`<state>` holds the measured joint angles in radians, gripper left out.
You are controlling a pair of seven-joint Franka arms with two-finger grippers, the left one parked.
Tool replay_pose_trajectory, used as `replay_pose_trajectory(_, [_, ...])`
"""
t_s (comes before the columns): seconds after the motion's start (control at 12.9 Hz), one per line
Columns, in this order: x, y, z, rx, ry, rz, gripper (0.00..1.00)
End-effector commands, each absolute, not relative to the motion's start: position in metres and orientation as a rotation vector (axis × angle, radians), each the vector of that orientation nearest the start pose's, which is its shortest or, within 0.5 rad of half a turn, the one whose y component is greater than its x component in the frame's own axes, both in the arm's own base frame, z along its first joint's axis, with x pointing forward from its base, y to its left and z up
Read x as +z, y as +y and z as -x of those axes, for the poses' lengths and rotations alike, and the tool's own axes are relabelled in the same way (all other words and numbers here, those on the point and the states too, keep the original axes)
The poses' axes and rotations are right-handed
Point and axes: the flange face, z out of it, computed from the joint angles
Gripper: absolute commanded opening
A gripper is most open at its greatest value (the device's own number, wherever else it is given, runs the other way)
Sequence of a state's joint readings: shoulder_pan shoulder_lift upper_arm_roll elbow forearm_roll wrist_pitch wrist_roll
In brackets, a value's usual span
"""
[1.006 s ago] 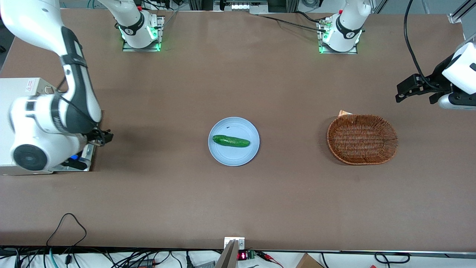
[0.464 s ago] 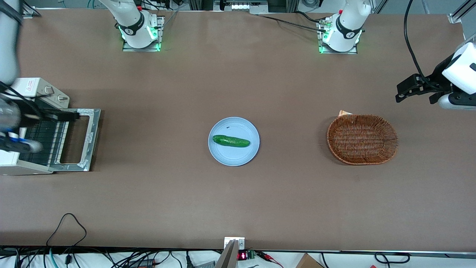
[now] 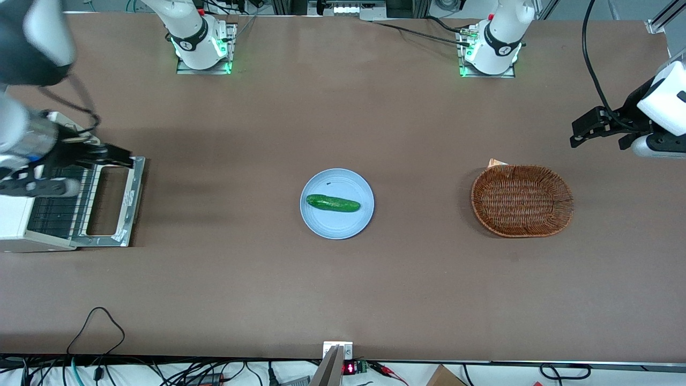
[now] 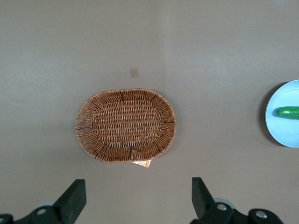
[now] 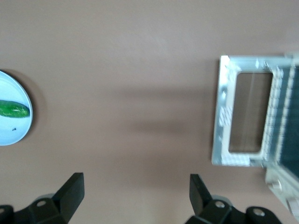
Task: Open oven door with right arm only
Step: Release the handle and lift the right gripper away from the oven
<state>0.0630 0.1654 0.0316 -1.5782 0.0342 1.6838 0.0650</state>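
The white oven (image 3: 13,222) stands at the working arm's end of the table. Its oven door (image 3: 136,198) lies folded down flat on the table in front of it, shiny metal inner face up. The wire rack (image 3: 53,209) shows inside the oven. The door also shows in the right wrist view (image 5: 223,116). The right arm (image 3: 21,134) hangs above the oven. Its gripper (image 3: 120,155) is over the door's edge that is farther from the front camera. In the right wrist view the gripper (image 5: 135,191) is open and empty above bare table, apart from the door.
A light blue plate (image 3: 336,179) with a green cucumber (image 3: 332,203) sits mid-table, and shows in the right wrist view (image 5: 11,133). A brown wicker basket (image 3: 521,200) lies toward the parked arm's end, also in the left wrist view (image 4: 126,125). Cables hang at the table's near edge.
One second ago the right arm covered the oven, its gripper at the door's outer edge. It has since lifted off and moved farther from the front camera, uncovering the flat open door.
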Motion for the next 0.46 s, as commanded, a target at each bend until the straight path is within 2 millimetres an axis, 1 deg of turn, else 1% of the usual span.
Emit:
replay_pose_trajectory(0.0, [0.547,0.061,-0.571,-0.080,-0.076,3.110,1.00])
replay_pose_trajectory(0.08, [0.554,0.060,-0.566,-0.086,-0.066,3.101,1.00])
replay_pose_trajectory(0.15, [0.555,0.058,-0.559,-0.081,-0.054,3.095,1.00])
replay_pose_trajectory(0.23, [0.555,0.055,-0.559,-0.079,-0.043,3.085,1.00])
replay_pose_trajectory(0.31, [0.554,0.048,-0.560,-0.072,-0.018,3.073,1.00])
replay_pose_trajectory(0.39, [0.551,0.045,-0.560,-0.027,-0.008,3.071,1.00])
